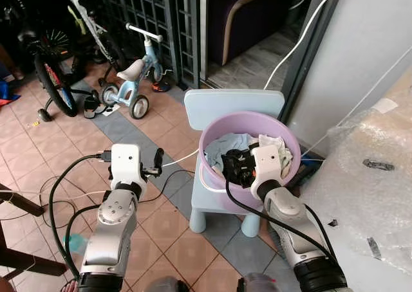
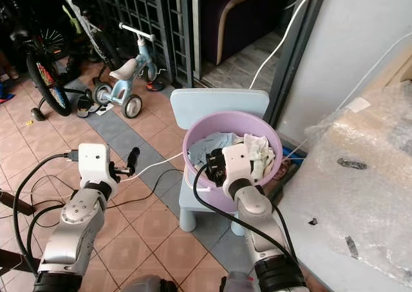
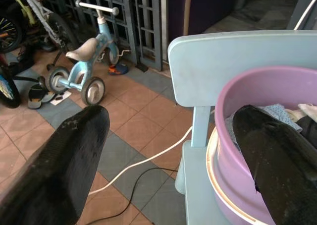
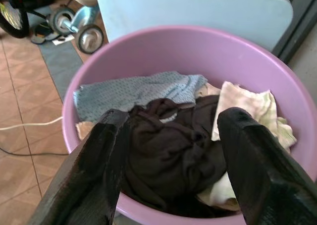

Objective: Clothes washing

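A purple basin (image 1: 212, 128) stands on a light blue child's chair (image 1: 232, 102). Inside lie a blue patterned cloth (image 4: 138, 91), a dark garment (image 4: 171, 155) and a cream cloth (image 4: 247, 106). My right gripper (image 4: 176, 117) hangs just above the basin's near side, open, with one finger on either side of the dark garment and not closed on it. Left of the chair, my left gripper (image 1: 158, 160) is held above the floor tiles, open and holding nothing.
A bulky thing wrapped in bubble wrap (image 1: 367, 170) stands close on the right. A blue tricycle (image 1: 132, 80) and a bicycle (image 1: 51, 67) stand at the back left before a metal gate (image 1: 148, 9). A white cable (image 1: 180, 158) and black cables cross the floor.
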Robot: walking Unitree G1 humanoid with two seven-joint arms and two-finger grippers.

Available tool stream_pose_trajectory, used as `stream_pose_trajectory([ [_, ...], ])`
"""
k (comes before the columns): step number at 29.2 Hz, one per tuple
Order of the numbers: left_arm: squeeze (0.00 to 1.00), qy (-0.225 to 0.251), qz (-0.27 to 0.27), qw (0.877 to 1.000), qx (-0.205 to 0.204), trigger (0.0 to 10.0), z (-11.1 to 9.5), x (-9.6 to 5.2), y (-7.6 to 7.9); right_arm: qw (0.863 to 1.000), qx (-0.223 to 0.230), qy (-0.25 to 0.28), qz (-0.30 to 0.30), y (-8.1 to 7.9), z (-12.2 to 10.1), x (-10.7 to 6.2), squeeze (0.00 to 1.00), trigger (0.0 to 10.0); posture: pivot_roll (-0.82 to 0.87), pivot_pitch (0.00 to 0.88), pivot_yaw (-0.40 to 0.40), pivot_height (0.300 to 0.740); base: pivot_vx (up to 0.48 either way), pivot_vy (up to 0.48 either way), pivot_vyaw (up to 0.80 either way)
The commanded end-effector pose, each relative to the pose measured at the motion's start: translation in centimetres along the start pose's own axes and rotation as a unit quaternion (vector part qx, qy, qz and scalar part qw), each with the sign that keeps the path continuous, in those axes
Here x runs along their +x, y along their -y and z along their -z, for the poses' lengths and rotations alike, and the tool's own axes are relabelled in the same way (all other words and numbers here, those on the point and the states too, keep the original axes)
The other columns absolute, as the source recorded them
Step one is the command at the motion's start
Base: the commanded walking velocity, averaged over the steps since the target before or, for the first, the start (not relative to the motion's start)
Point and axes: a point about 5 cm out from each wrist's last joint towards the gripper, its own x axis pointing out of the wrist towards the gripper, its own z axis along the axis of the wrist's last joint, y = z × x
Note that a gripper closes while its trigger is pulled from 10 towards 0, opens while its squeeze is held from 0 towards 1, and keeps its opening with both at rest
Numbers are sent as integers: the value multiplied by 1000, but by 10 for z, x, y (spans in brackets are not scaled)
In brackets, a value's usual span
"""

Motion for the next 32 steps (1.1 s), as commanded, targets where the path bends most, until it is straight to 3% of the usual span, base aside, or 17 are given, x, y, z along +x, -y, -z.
stream_pose_trajectory([
  [1, 0, -13, -6, 1000, 9, 10000, 4, -1, -3, 1000, 6, -12, 17, 5, -1, 3, 47, 10000, -43, 46, 41, 740, 371, 304, 0],
  [2, 0, -16, -5, 1000, 10, 10000, 5, 0, -3, 999, 11, -24, 31, 9, 1, 3, 1000, 10000, -47, 46, 42, 740, 349, 296, 0],
  [11, 0, -26, 1, 999, 23, 10000, 4, 3, 2, 997, 15, -56, 54, 14, 6, 4, 1000, 10000, -44, 53, 39, 740, 96, 0, 0],
  [24, 0, -28, 3, 999, 21, 10000, 6, -1, 3, 997, 15, -57, 58, 15, 2, 7, 949, 10000, -44, 66, 30, 740, 136, -247, 0],
  [25, 0, -29, 3, 999, 21, 10000, 6, -1, 3, 997, 14, -57, 58, 15, 1, 7, 812, 10000, -44, 68, 29, 740, 255, -330, 0],
  [26, 0, -29, 3, 999, 20, 10000, 7, -1, 4, 997, 14, -57, 58, 16, 1, 7, 502, 10000, -45, 68, 28, 740, 255, -326, 0],
  [27, 0, -29, 3, 999, 19, 10000, 7, -1, 4, 997, 13, -58, 58, 16, 1, 7, 502, 10000, -45, 68, 28, 740, 255, -326, 0],
  [28, 0, -30, 3, 999, 17, 10000, 7, -1, 4, 997, 13, -58, 55, 16, 1, 7, 0, 10000, -45, 70, 26, 740, 247, -330, 0],
  [32, 0, -29, -1, 1000, 6, 10000, 7, -2, 4, 997, 12, -58, 49, 14, 0, 8, 0, 10000, -46, 71, 23, 740, 182, -227, 0],
])
